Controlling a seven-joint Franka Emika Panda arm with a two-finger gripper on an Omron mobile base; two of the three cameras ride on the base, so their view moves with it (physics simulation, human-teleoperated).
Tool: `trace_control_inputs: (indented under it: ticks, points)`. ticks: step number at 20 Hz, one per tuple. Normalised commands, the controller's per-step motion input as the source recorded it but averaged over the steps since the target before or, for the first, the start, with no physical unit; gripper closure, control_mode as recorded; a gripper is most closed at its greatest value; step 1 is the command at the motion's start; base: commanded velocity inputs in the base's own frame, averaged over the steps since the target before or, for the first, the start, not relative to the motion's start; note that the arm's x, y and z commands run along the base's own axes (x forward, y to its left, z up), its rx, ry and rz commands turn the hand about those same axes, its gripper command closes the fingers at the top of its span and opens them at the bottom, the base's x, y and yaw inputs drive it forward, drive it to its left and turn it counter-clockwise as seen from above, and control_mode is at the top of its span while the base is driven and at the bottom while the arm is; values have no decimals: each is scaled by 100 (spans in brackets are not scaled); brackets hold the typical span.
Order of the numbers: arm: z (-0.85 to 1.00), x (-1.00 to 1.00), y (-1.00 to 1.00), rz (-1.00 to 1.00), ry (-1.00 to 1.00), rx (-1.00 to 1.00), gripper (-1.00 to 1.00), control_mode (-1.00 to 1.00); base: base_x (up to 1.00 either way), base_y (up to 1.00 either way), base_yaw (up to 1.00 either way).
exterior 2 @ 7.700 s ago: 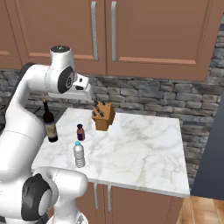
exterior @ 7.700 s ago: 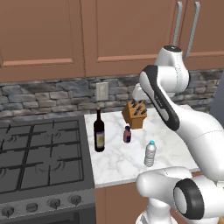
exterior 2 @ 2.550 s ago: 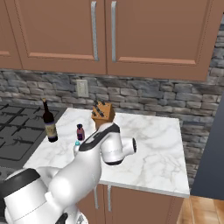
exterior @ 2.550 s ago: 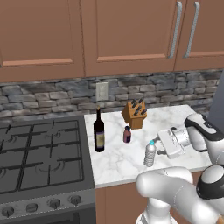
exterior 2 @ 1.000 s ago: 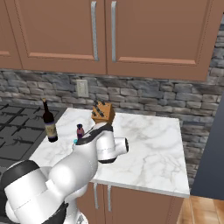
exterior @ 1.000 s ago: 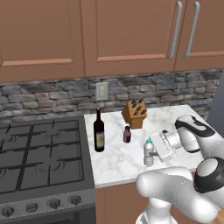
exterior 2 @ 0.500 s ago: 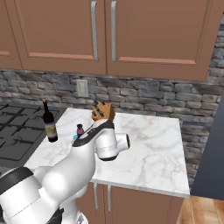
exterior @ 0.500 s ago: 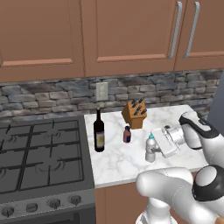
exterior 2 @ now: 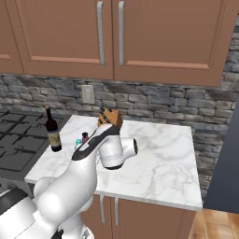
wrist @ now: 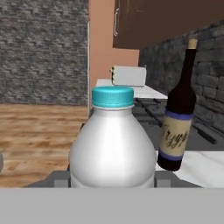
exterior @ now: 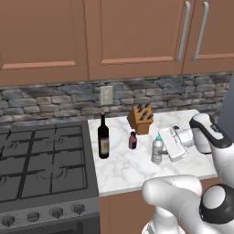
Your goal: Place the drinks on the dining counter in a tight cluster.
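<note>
The small clear water bottle (exterior: pixel 157 150) with its blue cap sits between the fingers of my gripper (exterior: pixel 161 148), which is shut on it from the right, low over the small marble counter (exterior: pixel 132 171). In the hand view the water bottle (wrist: pixel 113 144) looms close in front, with the gripper (wrist: pixel 113 181) closed at its sides. The tall dark wine bottle (exterior: pixel 103 139) (wrist: pixel 179 127) stands at the counter's left edge. The tiny purple-brown bottle (exterior: pixel 133 140) stands between the two, a little farther back. From the right base view my arm hides most of the water bottle (exterior 2: pixel 78 144). The dining counter is out of view.
A wooden knife block (exterior: pixel 140 119) stands by the stone backsplash behind the bottles. A gas stove (exterior: pixel 41 160) adjoins the counter on the left. Wooden cabinets (exterior: pixel 137 36) hang overhead. The counter's right half (exterior 2: pixel 163 154) is bare marble.
The gripper has edged slightly up, and the water bottle has risen a little with it. The wine bottle and the purple bottle have stayed put.
</note>
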Motion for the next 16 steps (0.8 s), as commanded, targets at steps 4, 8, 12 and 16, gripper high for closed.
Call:
trace_control_inputs:
  ticks: [4,8,12,16]
  points:
    - [20,2,3,-1,-10,-3,100,-100,0,0,0]
    - [27,0,4,0,-9,-2,100,-100,0,0,0]
    - [6,0,1,0,0,0,100,-100,0,0,0]
    - [0,0,0,0,0,0,100,-100,0,0,0]
